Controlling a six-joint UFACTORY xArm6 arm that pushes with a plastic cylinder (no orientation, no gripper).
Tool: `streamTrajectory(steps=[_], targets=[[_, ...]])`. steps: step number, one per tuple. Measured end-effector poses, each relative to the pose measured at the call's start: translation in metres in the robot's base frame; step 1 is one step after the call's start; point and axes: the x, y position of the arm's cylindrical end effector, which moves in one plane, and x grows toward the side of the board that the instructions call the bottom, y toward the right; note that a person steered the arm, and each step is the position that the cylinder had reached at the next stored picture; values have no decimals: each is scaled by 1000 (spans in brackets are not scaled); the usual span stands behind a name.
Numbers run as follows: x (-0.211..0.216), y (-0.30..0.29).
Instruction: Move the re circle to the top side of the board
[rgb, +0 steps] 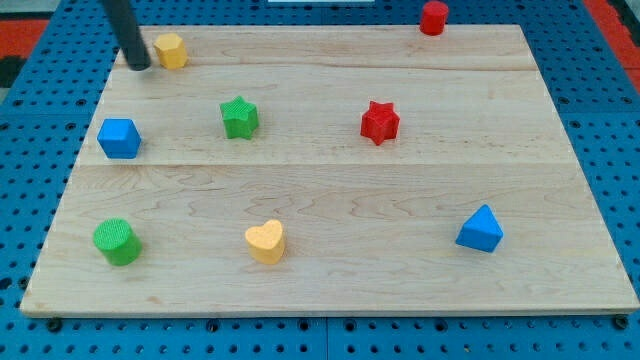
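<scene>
The red circle block (433, 17) stands at the top edge of the wooden board (330, 290), toward the view's right. My tip (139, 66) is at the view's top left, just left of the yellow hexagon block (171, 50). It is far from the red circle. A red star block (379, 122) lies right of the board's middle.
A green star (239, 117) and a blue cube (119, 138) lie on the left half. A green cylinder (117, 242), a yellow heart (265, 241) and a blue triangular block (481, 230) lie along the bottom. Blue pegboard surrounds the board.
</scene>
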Motion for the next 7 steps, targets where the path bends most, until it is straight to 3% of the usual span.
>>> streamTrajectory(steps=[1,2,4,6,7], targets=[[-14,34],[35,17],[41,234],[-48,390],[-45,429]])
